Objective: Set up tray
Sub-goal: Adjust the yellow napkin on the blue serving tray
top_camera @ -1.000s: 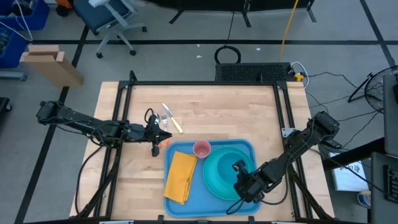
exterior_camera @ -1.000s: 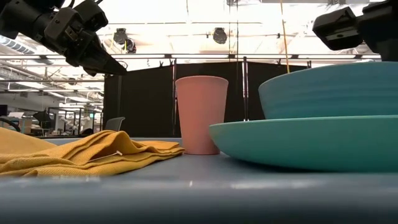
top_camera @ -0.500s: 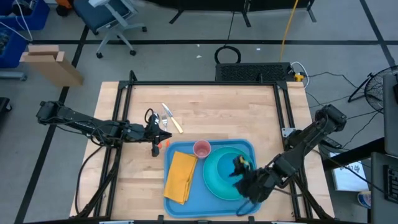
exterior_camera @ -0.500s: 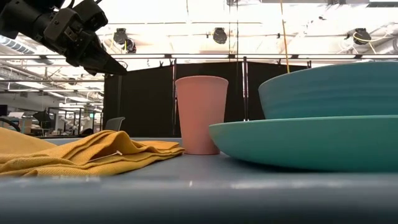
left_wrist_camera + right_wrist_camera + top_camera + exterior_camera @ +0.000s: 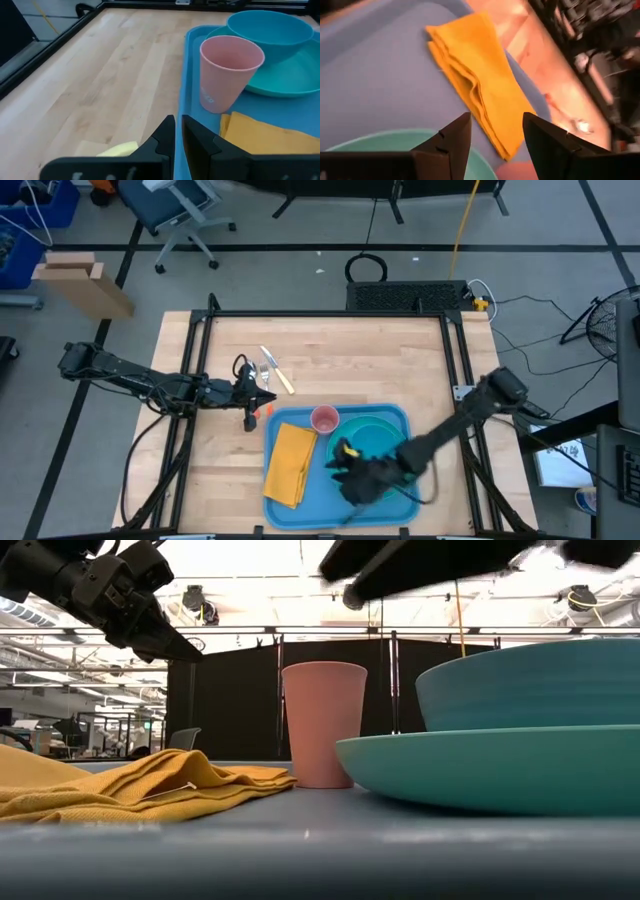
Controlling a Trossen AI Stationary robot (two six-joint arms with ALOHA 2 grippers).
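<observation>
The blue tray (image 5: 300,505) lies at the table's near middle. On it lie a folded yellow napkin (image 5: 290,463), a pink cup (image 5: 324,420) standing on its base, and a teal bowl (image 5: 270,30) sitting in a teal plate (image 5: 385,430). My right gripper (image 5: 336,458) hovers open above the plate's left side, pointing at the napkin (image 5: 475,75); its fingertips (image 5: 456,131) are spread with nothing between them. My left gripper (image 5: 262,398) hangs shut above the bare wood just left of the tray's far left corner, its fingers (image 5: 177,135) empty.
Cutlery (image 5: 272,370) lies on the wood beyond my left gripper, one piece with a yellow handle. A black metal frame (image 5: 200,380) runs along the table's left, right and far edges. Bare wood spreads left of the tray and beyond it.
My right gripper has swung from over the bowl at the tray's right toward the table's left edge, crossing above the plate toward the napkin, and has rolled as it went. The bowl, plate, cup and napkin stay where they were.
</observation>
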